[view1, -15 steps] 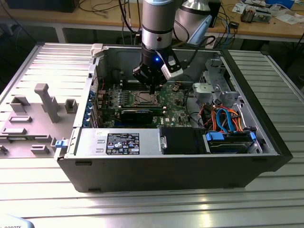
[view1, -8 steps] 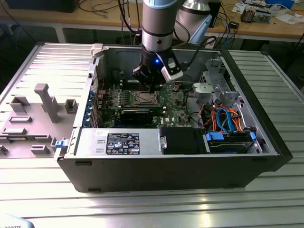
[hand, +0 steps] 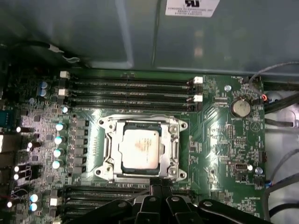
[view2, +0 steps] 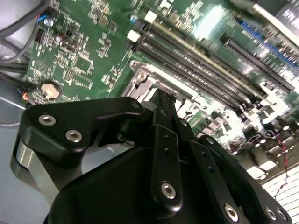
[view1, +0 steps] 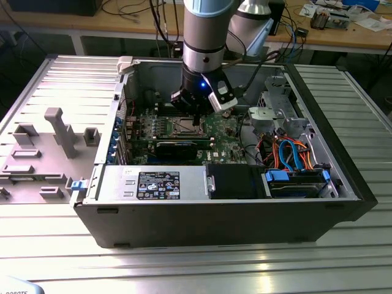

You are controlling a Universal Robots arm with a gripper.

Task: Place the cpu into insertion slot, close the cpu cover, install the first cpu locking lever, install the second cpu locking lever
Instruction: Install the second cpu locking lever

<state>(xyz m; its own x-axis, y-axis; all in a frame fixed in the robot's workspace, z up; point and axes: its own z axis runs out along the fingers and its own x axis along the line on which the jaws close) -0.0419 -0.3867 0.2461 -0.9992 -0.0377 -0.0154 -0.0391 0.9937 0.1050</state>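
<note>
Gripper [hand: 156, 186] fingertips together at cpu cover [hand: 174, 140] edge, cpu [hand: 141, 147] seated

Exterior view looks down from high up into the open computer case [view1: 220, 202]; both wrist views sit close above its motherboard [hand: 224, 140], sharing the insertion slot [hand: 142, 148].

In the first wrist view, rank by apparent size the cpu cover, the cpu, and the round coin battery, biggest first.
1. cpu cover, the frame around the chip.
2. cpu, seated inside the frame's cut-out.
3. coin battery, clearly smallest.
All lie on the same board, so the ranking is reliable.
</note>
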